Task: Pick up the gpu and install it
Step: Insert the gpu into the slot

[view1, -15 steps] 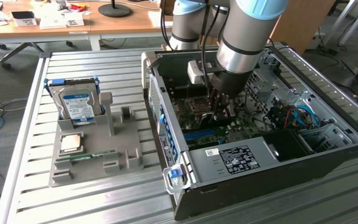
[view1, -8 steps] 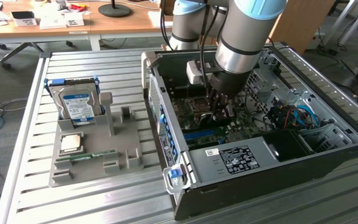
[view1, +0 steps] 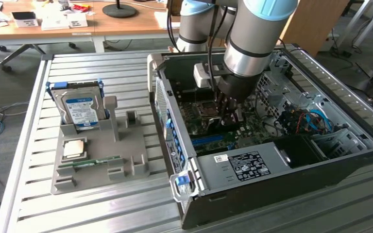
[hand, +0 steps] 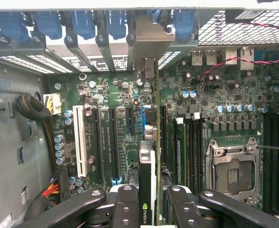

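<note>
NVIDIA logo (hand: 144, 209) on the gpu (hand: 147, 175)

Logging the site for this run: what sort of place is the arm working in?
Probably a robotics lab bench rather than a factory line: an open PC case on a slatted metal table, a grey parts tray with a hard drive beside it, and wooden office desks behind.

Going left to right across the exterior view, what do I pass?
hard drive standing in the grey holder → blue latches along the computer case's edge → gripper shut on the gpu, inside the case → blue cables
</note>
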`<state>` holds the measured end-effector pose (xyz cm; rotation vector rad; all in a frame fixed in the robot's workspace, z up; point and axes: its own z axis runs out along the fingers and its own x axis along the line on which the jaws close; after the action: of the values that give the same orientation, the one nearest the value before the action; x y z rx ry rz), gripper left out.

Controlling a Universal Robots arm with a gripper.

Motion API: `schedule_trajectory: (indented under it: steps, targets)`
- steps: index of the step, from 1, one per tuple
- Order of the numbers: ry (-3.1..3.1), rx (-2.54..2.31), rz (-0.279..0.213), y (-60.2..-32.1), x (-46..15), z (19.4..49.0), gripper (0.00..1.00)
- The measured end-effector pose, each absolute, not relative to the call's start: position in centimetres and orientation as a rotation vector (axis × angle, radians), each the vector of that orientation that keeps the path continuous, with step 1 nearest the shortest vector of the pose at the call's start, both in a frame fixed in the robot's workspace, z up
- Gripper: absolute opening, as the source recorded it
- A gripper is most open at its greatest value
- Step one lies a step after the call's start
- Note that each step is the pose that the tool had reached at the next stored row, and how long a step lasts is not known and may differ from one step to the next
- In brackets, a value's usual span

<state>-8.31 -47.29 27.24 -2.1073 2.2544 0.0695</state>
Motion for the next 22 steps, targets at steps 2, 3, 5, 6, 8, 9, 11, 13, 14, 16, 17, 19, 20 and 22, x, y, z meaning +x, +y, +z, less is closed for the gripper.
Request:
schedule_trajectory:
  steps: [2, 3, 5, 6, 8, 9, 11, 13, 14, 16, 17, 19, 20, 22]
  targets:
    - [2.254, -2.107, 0.070, -47.29, -8.36, 27.24, 0.27]
    - [2.254, -2.107, 0.070, -47.29, -8.36, 27.24, 0.27]
    - [2.254, -2.107, 0.070, -47.29, -8.36, 27.24, 0.27]
    - [2.254, -2.107, 0.070, -47.29, -8.36, 27.24, 0.27]
    - [2.254, -2.107, 0.070, -47.29, -8.37, 27.24, 0.27]
    - [2.254, -2.107, 0.070, -47.29, -8.37, 27.24, 0.27]
    - [2.254, -2.107, 0.070, -47.29, -8.37, 27.24, 0.27]
    - [2.254, -2.107, 0.070, -47.29, -8.37, 27.24, 0.27]
    - [2.255, -2.108, 0.070, -47.29, -8.37, 27.24, 0.27]
    - [2.257, -2.110, 0.071, -47.30, -8.35, 27.23, 0.27]
    - [2.259, -2.112, 0.072, -47.30, -8.31, 27.24, 0.27]
    - [2.264, -2.116, 0.075, -47.29, -8.25, 27.24, 0.27]
    - [2.265, -2.117, 0.076, -47.29, -8.21, 27.22, 0.27]
    - [2.266, -2.117, 0.077, -47.29, -8.17, 27.17, 0.27]
